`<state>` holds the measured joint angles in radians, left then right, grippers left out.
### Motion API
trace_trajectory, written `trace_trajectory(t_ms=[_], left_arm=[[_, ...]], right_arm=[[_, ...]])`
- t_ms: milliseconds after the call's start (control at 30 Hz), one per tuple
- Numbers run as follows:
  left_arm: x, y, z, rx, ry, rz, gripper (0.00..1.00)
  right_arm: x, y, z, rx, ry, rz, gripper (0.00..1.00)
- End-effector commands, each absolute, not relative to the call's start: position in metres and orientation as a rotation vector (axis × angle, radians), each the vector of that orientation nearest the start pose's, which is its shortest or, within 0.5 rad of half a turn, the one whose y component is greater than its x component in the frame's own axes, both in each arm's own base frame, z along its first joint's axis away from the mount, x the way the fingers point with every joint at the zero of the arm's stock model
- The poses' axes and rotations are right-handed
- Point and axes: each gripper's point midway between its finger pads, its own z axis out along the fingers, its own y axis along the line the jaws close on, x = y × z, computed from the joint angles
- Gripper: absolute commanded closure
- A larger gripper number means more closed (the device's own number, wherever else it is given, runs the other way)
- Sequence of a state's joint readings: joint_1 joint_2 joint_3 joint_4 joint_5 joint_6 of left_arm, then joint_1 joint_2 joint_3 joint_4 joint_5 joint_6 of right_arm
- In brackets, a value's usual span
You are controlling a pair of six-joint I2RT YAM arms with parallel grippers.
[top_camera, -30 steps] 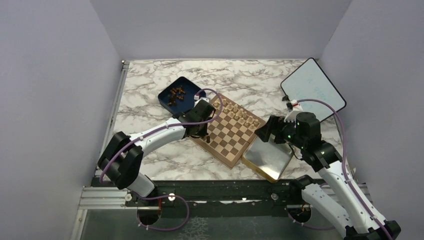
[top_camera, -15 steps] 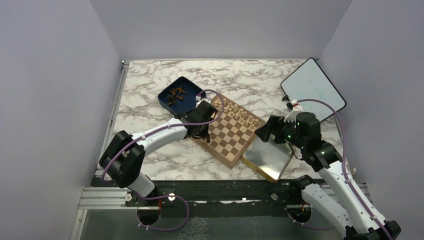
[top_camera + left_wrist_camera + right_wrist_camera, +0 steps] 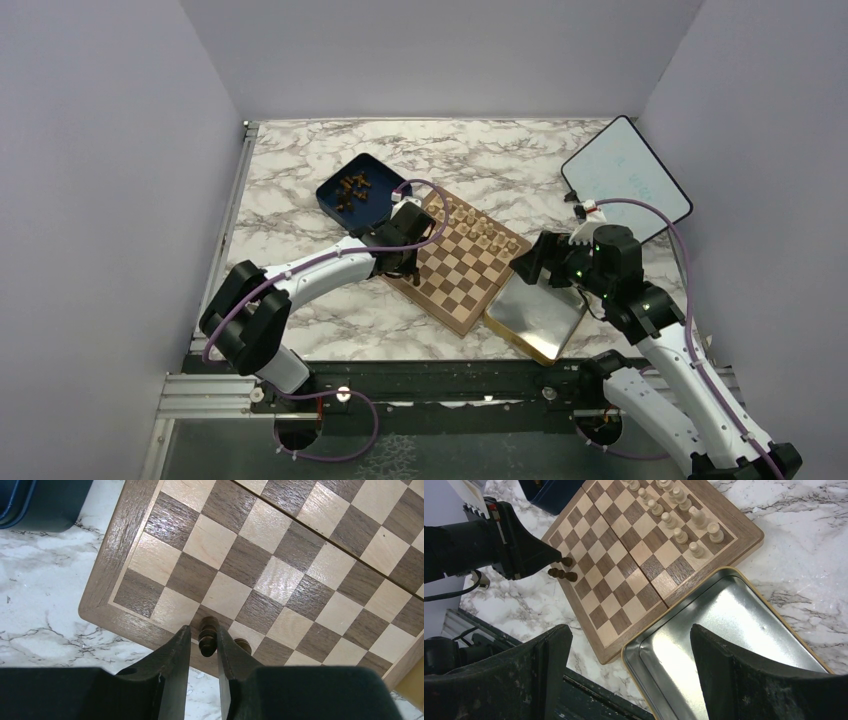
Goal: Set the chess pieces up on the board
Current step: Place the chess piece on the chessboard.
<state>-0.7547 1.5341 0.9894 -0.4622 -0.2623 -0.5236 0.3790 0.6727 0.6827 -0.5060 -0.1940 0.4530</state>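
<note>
The chessboard (image 3: 455, 290) lies mid-table, with pale pieces (image 3: 478, 228) along its far side. My left gripper (image 3: 405, 265) is at its near-left edge. In the left wrist view the gripper (image 3: 202, 630) straddles an upright dark brown piece (image 3: 208, 637) standing on an edge square. The right finger touches it and a thin gap shows at the left finger. A second dark piece (image 3: 243, 644) stands beside it. More dark pieces (image 3: 352, 186) lie in the blue box (image 3: 325, 195). My right gripper (image 3: 626, 635) is wide open and empty.
A gold-rimmed metal tray (image 3: 535, 315) lies against the board's right corner, under my right gripper. A white tablet (image 3: 625, 175) sits at the far right. The blue box sits just left of the board's far-left corner. Marble table edge and a black rail run along the front.
My left gripper has stayed in place at the board's edge. The right arm has not moved.
</note>
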Motion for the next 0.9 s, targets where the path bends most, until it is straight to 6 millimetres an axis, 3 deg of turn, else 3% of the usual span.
trace_trajectory(t_ms=[0, 867], left_arm=[[0.2837, -0.2233, 0.0793, 0.184, 2.499, -0.128, 0.73], [0.2786, -0.228, 0.0789, 0.209, 2.524, -0.114, 0.79]], right_arm=[[0.2167, 0.1426, 0.1935, -0.046, 2.114, 0.707, 0.06], [0.2168, 0.143, 0.1922, -0.043, 2.116, 0.71, 0.06]])
